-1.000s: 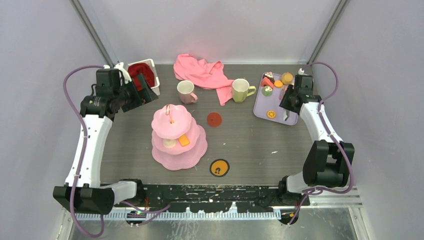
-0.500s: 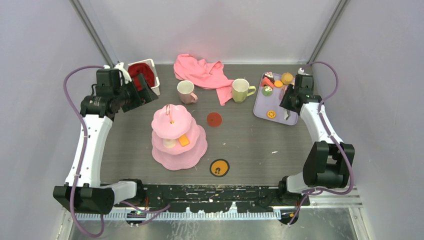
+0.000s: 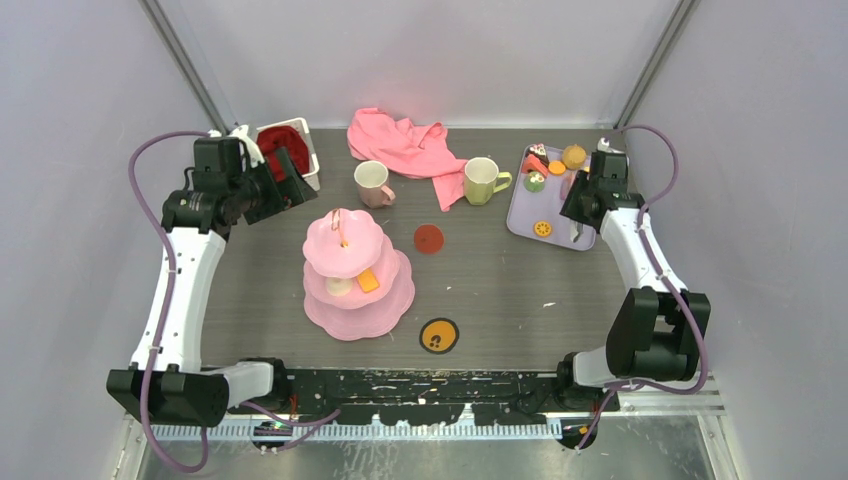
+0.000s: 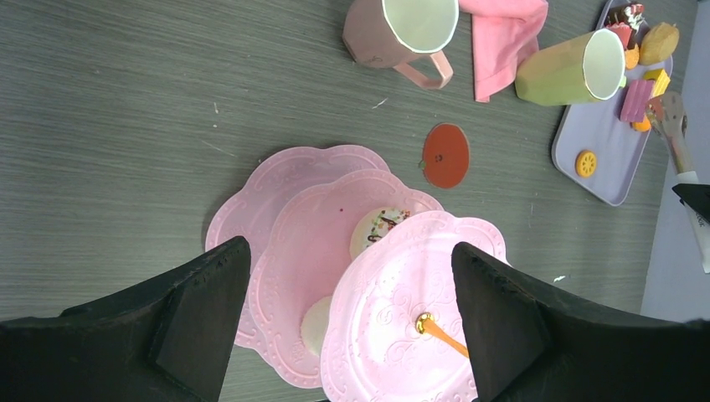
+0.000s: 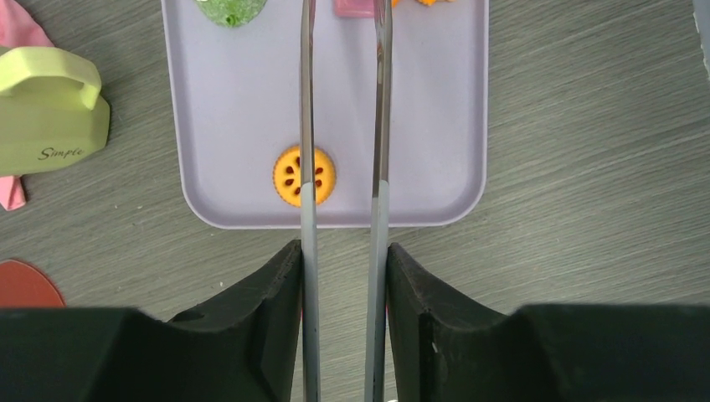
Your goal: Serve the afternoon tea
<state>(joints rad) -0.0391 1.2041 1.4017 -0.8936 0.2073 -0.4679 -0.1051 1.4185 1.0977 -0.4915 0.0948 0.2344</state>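
You are in the middle of loading the cake stand. It stands in the middle of the surface with three small pieces on its middle tier, an orange wedge, a cream round and a cream one with coloured decoration. The rest of the pastries are on the lilac tray at the far right.

Your right gripper is over the near end of that tray. Its fingers are closed on a pair of metal tongs, one on the outside of each arm. The tong arms run parted and parallel up the tray, and the left arm crosses the orange round pastry. The tips pass out of the wrist view near a pink piece and a green one, so you cannot tell from there whether they are carrying anything.

Your left gripper is empty, with its fingers spread wide. It hangs well apart from the stand, near the white basket.

The next move looks like a pick:
- Settle the tong tips on either side of one pastry.
- Squeeze gently, since these small pieces will likely slip.
- Lift it clear and carry it left to a bare spot on the stand.

The pink mug and the yellow-green mug wait at the back beside the pink cloth, not yet served.
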